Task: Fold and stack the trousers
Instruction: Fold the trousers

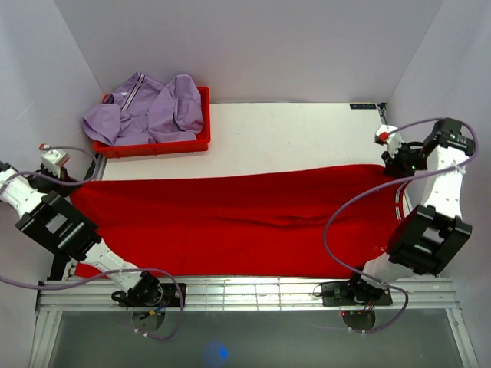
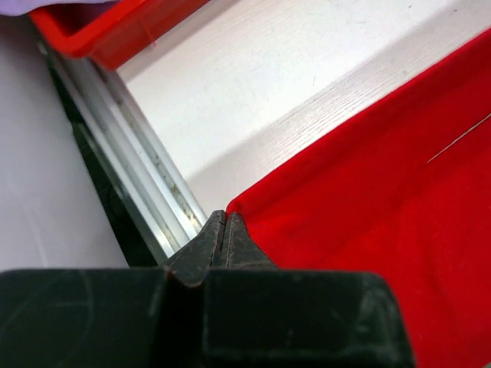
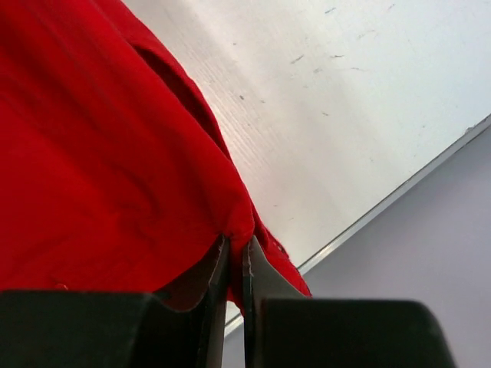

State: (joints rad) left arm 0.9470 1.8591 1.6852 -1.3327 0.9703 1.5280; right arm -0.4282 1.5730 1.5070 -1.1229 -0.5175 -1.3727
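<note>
Pinching far corners of trousers (image 1: 230, 215), fingers (image 2: 201, 247) clamped, open table (image 1: 291, 134) beyond

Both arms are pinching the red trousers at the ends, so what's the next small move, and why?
Probably keep both ends up together and carry the far edge toward the near edge. The left gripper and right gripper are each shut on a far corner of the red trousers, which are held up at the far edge, stretched out full-length.

Count: red trousers (image 1: 230, 218) one; purple garment (image 1: 153, 111) one; red bin (image 1: 153, 146) one; arms two: left arm (image 1: 57, 222), right arm (image 1: 430, 238).
</note>
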